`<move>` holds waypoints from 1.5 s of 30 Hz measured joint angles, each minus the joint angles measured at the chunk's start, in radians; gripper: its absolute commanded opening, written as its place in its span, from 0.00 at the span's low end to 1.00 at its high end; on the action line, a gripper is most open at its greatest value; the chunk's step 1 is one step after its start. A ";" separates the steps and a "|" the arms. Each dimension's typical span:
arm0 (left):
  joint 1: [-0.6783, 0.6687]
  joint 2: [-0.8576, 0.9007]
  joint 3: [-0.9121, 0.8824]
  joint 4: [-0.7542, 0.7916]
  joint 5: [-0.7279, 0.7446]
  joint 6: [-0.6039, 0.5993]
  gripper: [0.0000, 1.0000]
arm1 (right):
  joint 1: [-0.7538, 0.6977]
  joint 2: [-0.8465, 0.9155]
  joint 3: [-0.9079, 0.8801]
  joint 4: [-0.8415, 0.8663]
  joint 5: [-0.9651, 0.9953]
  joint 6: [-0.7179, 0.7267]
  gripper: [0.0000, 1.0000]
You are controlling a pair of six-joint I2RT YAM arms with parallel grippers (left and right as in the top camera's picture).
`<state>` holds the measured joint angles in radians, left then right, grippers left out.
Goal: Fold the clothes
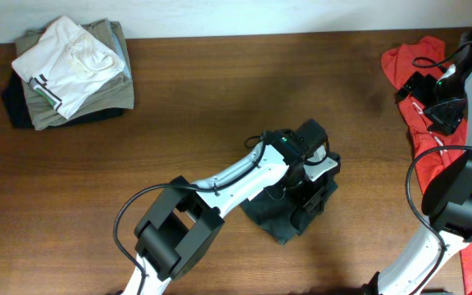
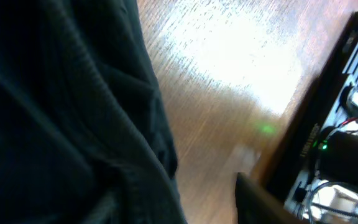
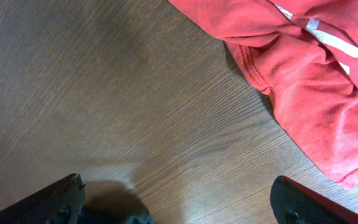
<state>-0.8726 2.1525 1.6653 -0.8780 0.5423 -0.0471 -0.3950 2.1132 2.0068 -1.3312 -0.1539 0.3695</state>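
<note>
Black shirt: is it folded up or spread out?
Folded up. The black shirt lies as a small compact bundle on the table, not spread flat.

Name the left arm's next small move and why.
Probably close the left tool on the black T-shirt: the shirt lies as a small folded bundle under the tool, and whether the tool grips fabric cannot be told.
</note>
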 measured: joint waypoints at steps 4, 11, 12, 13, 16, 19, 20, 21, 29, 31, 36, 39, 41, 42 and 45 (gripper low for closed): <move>-0.014 0.000 -0.002 0.000 0.158 0.013 0.64 | 0.000 0.000 0.000 0.000 0.000 0.000 0.99; 0.172 -0.238 0.003 -0.156 0.264 0.096 0.72 | 0.000 0.000 0.000 0.000 0.000 0.000 0.99; 0.229 -0.273 0.007 -0.222 0.222 0.101 0.72 | 0.000 0.000 0.000 0.000 0.000 0.000 0.99; 0.262 -0.281 0.008 -0.251 0.193 0.105 0.71 | 0.000 0.000 0.000 0.000 0.000 0.000 0.99; 0.254 -0.277 -0.063 -0.262 0.138 0.105 0.69 | 0.000 0.000 0.000 0.000 0.000 0.000 0.99; 0.210 -0.265 -0.233 -0.166 0.121 0.085 0.27 | 0.000 0.000 0.000 0.001 0.000 0.000 0.99; 0.193 -0.260 -0.304 -0.095 0.123 0.062 0.16 | 0.000 0.000 0.000 0.002 0.000 0.000 0.99; 0.183 -0.257 -0.335 -0.065 0.130 0.053 0.11 | 0.000 0.000 0.000 0.000 0.000 0.000 0.99; 0.093 -0.193 -0.372 0.165 0.205 -0.097 0.00 | 0.000 0.000 0.000 0.000 0.000 0.000 0.99; 0.091 -0.179 -0.372 0.162 0.241 -0.097 0.01 | 0.000 0.000 0.000 0.000 0.000 0.000 0.99; 0.004 -0.107 -0.372 0.134 0.373 -0.132 0.00 | 0.000 0.000 0.000 0.000 0.000 0.000 0.99; 0.016 -0.095 -0.356 0.120 0.446 -0.123 0.00 | 0.000 0.000 0.000 0.000 0.000 0.000 0.99; 0.030 -0.105 -0.281 0.034 0.433 -0.085 0.00 | 0.000 0.000 0.000 0.000 0.000 0.000 0.99; 0.039 -0.123 -0.235 -0.002 0.396 -0.073 0.00 | 0.000 0.000 0.000 0.000 0.000 0.000 0.98; 0.103 -0.206 -0.058 0.019 0.181 -0.063 0.01 | 0.000 0.000 0.000 0.000 0.000 0.000 0.99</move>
<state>-0.7692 1.9465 1.6073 -0.8593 0.7231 -0.1097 -0.3950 2.1132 2.0068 -1.3312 -0.1539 0.3698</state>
